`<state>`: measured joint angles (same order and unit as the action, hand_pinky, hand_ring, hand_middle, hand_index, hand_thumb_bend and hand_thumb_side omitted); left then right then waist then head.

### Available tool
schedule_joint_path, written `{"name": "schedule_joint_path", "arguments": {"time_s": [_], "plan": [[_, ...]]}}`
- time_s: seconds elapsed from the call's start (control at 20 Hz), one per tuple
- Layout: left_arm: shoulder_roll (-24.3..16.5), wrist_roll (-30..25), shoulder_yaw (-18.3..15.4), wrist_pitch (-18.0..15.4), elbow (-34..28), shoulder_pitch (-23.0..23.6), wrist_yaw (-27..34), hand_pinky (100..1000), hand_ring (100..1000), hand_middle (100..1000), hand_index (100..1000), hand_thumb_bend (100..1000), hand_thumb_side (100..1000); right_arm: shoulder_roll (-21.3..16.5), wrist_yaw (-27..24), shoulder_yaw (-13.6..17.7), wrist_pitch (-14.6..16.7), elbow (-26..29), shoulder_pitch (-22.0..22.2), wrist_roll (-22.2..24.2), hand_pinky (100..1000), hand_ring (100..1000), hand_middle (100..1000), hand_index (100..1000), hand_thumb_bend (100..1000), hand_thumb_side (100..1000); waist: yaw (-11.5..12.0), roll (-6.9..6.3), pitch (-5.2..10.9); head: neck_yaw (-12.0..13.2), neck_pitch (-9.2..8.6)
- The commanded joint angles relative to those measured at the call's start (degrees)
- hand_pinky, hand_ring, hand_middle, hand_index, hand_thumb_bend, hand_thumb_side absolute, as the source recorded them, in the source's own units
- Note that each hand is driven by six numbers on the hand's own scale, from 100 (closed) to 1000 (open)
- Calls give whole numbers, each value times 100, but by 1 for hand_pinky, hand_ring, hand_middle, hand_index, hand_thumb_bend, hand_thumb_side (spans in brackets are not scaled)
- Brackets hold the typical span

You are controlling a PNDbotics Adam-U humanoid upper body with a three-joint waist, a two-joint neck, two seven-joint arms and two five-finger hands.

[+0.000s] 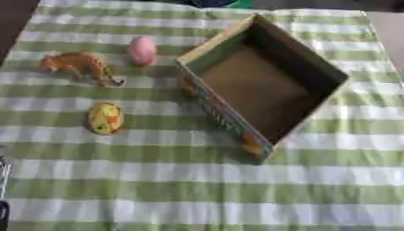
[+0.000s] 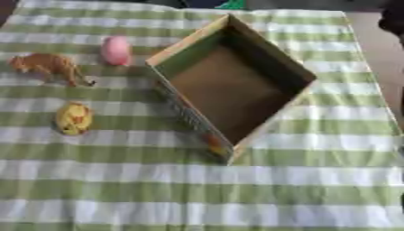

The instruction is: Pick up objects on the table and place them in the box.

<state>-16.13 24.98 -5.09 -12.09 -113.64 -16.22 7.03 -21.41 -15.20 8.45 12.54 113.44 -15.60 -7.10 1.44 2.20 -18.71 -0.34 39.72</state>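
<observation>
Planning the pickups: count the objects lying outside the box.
3, all left of the open box: an orange animal figure farthest left, a pink egg beside the box, a yellow-red egg nearest.

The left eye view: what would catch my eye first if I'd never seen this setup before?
Probably the open cardboard box, empty, set askew right of the middle on a green-and-white checked tablecloth. To its left lie three small things: a pink egg shape, an orange toy animal and, nearer, a yellow egg with red marks.
</observation>
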Motion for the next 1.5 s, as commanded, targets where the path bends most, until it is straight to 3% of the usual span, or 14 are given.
{"name": "schedule_joint_path", "arguments": {"time_s": [0.05, 0.25, 0.55, 0.95, 1.1, 1.15, 1.2, 1.25, 1.3, 1.4, 1.5], "plan": [[-140, -20, -56, -44, -95, -134, -70, 497, 735, 706, 797, 100, 839, -122, -17, 59, 5, 115, -4, -8, 749, 702, 575, 806, 100, 1000, 17, -50, 143, -91, -13], [-639, -327, -170, -111, -95, -415, -377, 500, 729, 714, 810, 100, 756, -197, 15, 64, -13, 115, 59, -30, 749, 702, 576, 806, 100, 1000, 77, -161, 223, -295, 150], [-1469, -838, -196, 171, -95, -705, -888, 509, 730, 725, 834, 100, 702, -237, 36, 66, -30, 115, 115, -46, 749, 703, 576, 806, 100, 1000, 50, -258, 289, -353, 201], [-2551, -1503, 196, 771, 262, -1033, -1553, 545, 753, 759, 875, 100, 717, -294, 42, 37, -57, 115, 138, -22, 750, 703, 574, 806, 100, 1000, 7, -320, 297, -330, 176], [-2954, -1751, 309, 752, 603, -1182, -1801, 551, 757, 765, 882, 100, 729, -292, 33, 22, -64, 115, 132, -5, 750, 703, 574, 806, 100, 1000, -17, -310, 297, -298, 191], [-3091, -1836, 341, 714, 705, -1233, -1886, 585, 780, 794, 917, 100, 794, -299, 29, 11, -68, 115, 128, 5, 750, 703, 574, 806, 100, 1000, -35, -316, 300, -271, 197], [-3233, -1923, 431, 675, 829, -1313, -1973, 587, 781, 795, 919, 100, 797, -306, 25, 1, -72, 115, 126, 16, 750, 703, 574, 806, 100, 1000, -50, -318, 305, -248, 203], [-3370, -2007, 542, 629, 957, -1411, -2057, 596, 784, 802, 931, 218, 836, -311, 20, -8, -77, 115, 126, 25, 750, 703, 573, 806, 100, 1000, -66, -320, 312, -225, 202], [-3507, -2092, 663, 584, 1090, -1523, -2142, 597, 785, 803, 932, 230, 843, -312, 14, -16, -81, 115, 126, 33, 750, 703, 573, 806, 100, 1000, -77, -316, 317, -208, 199], [-3785, -2263, 874, 462, 1365, -1748, -2313, 605, 784, 808, 945, 380, 898, -310, 0, -36, -89, 115, 121, 52, 750, 704, 573, 806, 100, 1000, -106, -305, 330, -168, 186], [-4044, -2422, 1071, 330, 1623, -1973, -2472, 604, 780, 806, 945, 439, 906, -305, -19, -60, -94, 115, 103, 76, 750, 704, 573, 806, 100, 1000, -143, -296, 345, -118, 160]]}}
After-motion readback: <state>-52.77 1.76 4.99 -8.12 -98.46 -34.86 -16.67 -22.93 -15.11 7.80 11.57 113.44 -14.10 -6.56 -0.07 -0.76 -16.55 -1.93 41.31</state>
